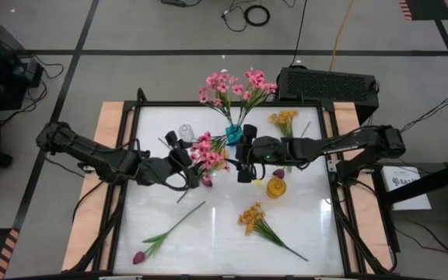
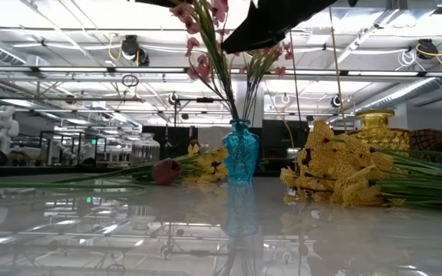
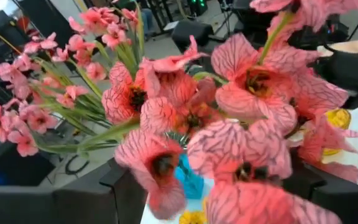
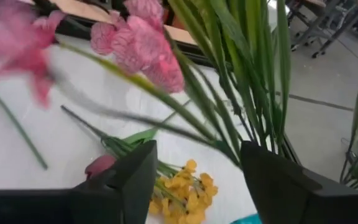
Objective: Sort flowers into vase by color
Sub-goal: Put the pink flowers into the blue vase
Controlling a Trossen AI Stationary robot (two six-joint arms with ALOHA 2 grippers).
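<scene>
Nearest the overhead lens, two dark arms meeting just above the middle of the white table (image 1: 208,241): left arm reaching in from 9 o'clock, right arm from 3 o'clock. Left gripper (image 1: 182,158) raised over the surface and part open around the pink spray (image 1: 206,153), blossoms crowding between its fingers. Right gripper (image 1: 244,161) just beside at 3 o'clock of that spray, fingers (image 4: 135,177) parted wide, a green stem crossing the gap untouched. At 12 o'clock, blue vase (image 1: 232,134) upright, filled with pink blossom clusters (image 1: 232,85). Lying flat at 5 o'clock, yellow-orange spray (image 1: 255,219); second yellow cluster (image 1: 284,120) at 1 o'clock. Long tulip stem at 7 o'clock, ending in a magenta bud (image 1: 138,257). Yellow vase (image 1: 276,187) near 3 o'clock. Clear glass vase (image 1: 186,131) at 11 o'clock.
</scene>
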